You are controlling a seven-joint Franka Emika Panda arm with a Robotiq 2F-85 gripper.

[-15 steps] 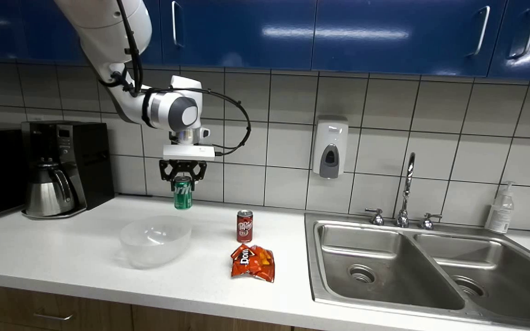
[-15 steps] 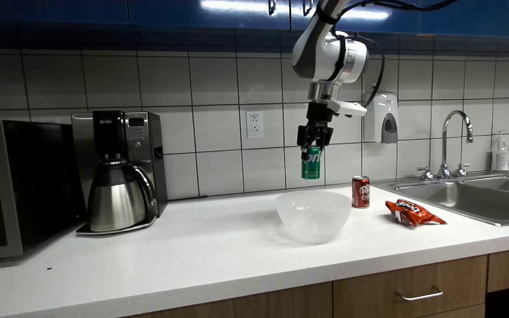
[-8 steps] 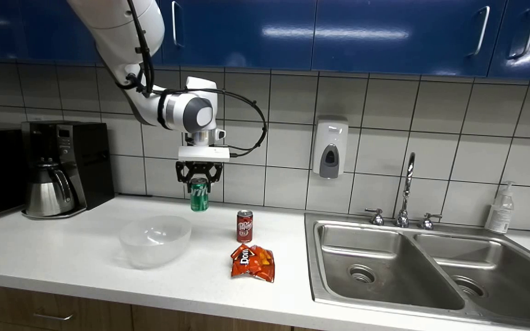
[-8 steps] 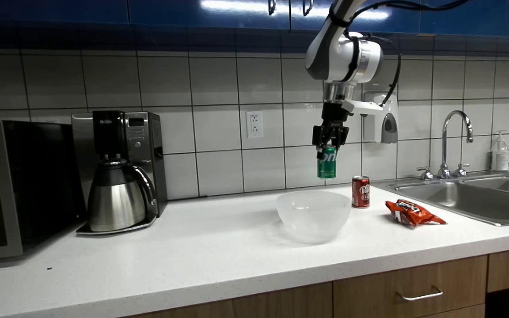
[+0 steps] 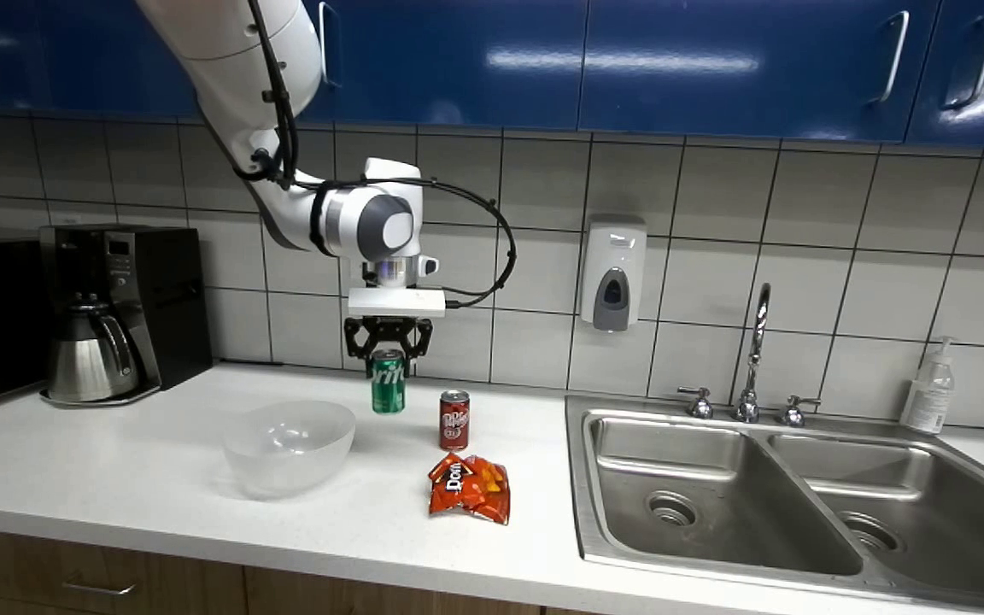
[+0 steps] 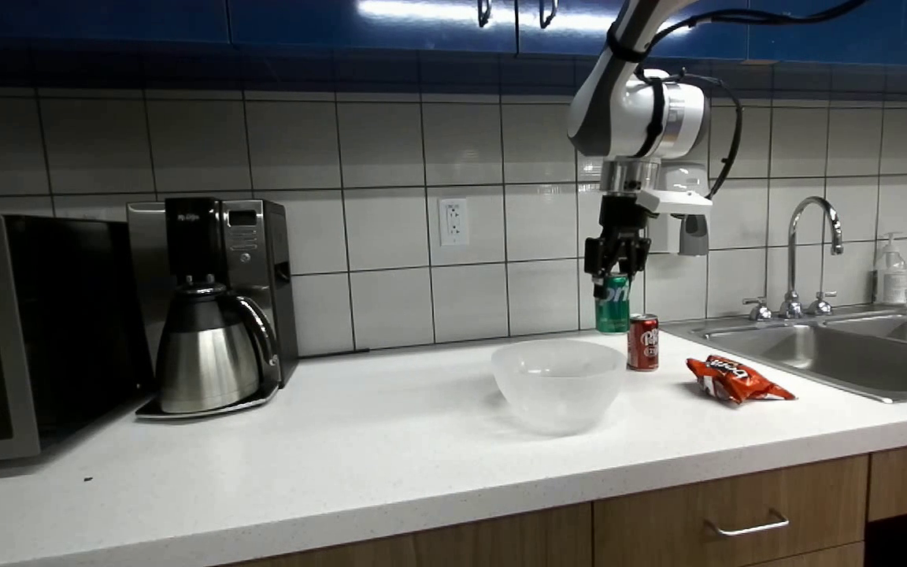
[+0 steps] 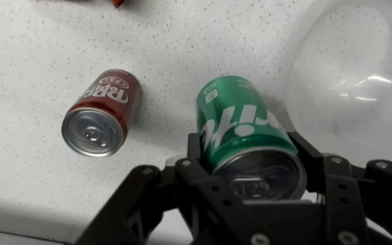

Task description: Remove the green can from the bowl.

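Observation:
My gripper (image 5: 388, 367) is shut on the green can (image 5: 388, 395), its fingers on both sides of the can's top end. In both exterior views the can hangs upright above the counter, clear of the bowl. The can also shows in an exterior view (image 6: 612, 311) and in the wrist view (image 7: 233, 98), silver top toward the camera. The translucent whitish bowl (image 5: 287, 461) stands on the counter with nothing seen in it. It also shows in an exterior view (image 6: 556, 394), and at the right of the wrist view (image 7: 339, 112), beside the held can.
A red can (image 5: 454, 423) stands upright close to the held can; it also shows in the wrist view (image 7: 107, 102). An orange-red chip bag (image 5: 471, 489) lies in front of it. A steel sink (image 5: 582, 478) is to the right, a coffee maker (image 6: 209, 346) to the left. A tiled wall is behind.
My gripper with the green can in it has moved right in both exterior views, away from over the bowl's side and toward the red can, and has lowered lately. The other things have not moved.

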